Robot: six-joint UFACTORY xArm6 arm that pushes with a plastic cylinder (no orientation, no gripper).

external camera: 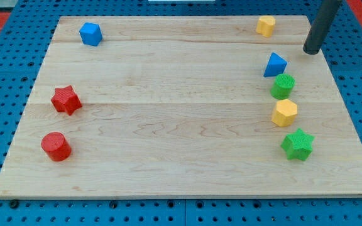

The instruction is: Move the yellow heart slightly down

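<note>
The yellow heart [266, 26] sits near the top right of the wooden board [168, 125]. My tip [311, 51] is to the heart's right and a little lower, apart from it, near the board's right edge. The dark rod rises from the tip toward the view's top right. A blue triangle-like block [274, 64] lies below the heart and to the left of my tip.
Down the right side stand a green cylinder [283, 85], a yellow hexagon [285, 113] and a green star [297, 144]. A blue block [90, 34] is at top left. A red star [66, 100] and a red cylinder [56, 146] are at left.
</note>
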